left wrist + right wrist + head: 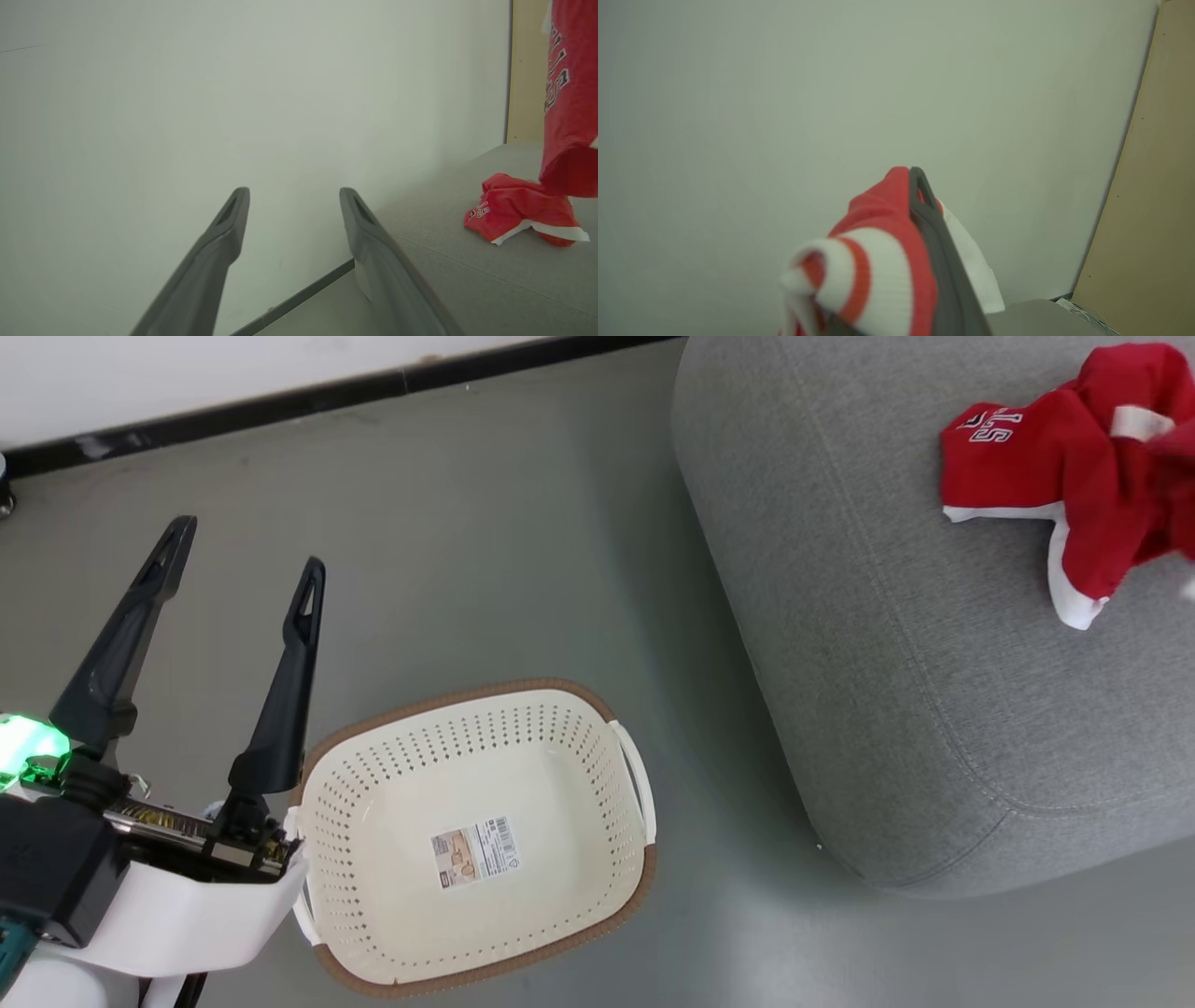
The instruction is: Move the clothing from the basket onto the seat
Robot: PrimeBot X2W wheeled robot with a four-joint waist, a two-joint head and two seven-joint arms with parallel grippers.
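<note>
Looking down from the head camera, you see the cream-white perforated plastic laundry basket [579, 747] with its brown rim band standing on the grey floor [467, 569], a printed paper label [473, 852] stuck to its bottom. Your left end effector [248, 548] hangs just beside the basket's left side, over the floor, with its two long dark fingers spread wide apart and gripping nothing. The left wrist camera shows those same fingers [294, 193] parted in front of a pale wall [187, 93] and a dark baseboard [299, 298]. To the right of the basket, apart from it, is the large grey woven-fabric sofa [887, 691] with rounded edges. A crumpled red garment [1027, 467] with white trim and block lettering lies on the sofa cushion, well away from the basket. From the left wrist you see that garment [518, 210] on the cushion, and above it a red jersey [567, 116] with black-and-white lettering hanging down. You cannot tell whether its hem touches the garment beneath. Your right end effector [909, 182] is clamped together on red cloth with red-and-white striped trim and white lining [882, 224], held up before the wall beside a beige panel [1148, 186].
</note>
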